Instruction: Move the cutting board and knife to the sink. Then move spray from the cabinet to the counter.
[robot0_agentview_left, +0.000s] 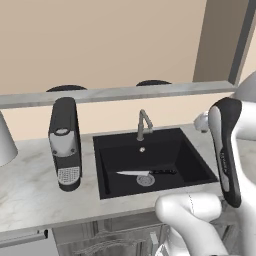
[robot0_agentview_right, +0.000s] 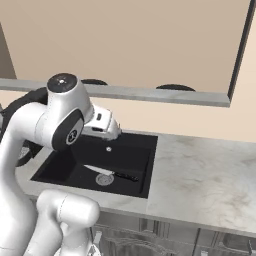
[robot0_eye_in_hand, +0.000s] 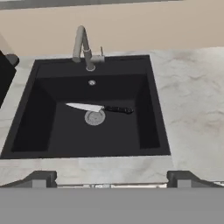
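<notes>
the knife (robot0_eye_in_hand: 97, 107) lies flat on the bottom of the black sink (robot0_eye_in_hand: 26, 127), its blade beside the drain (robot0_eye_in_hand: 94, 117). the end effector (robot0_eye_in_hand: 112, 178) hovers above the worktop (robot0_eye_in_hand: 192, 105) edge with fingers spread wide, holding nothing.

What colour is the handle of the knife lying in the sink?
Black, on the knife with its pale grey blade; clearest in the hand view, against the sink floor.

Plain beige wall (robot0_agentview_left: 115, 40) behind long grey marble ledge (robot0_agentview_left: 120, 92), dark grey wood-grain post (robot0_agentview_left: 220, 40) above the ledge's right end
</notes>
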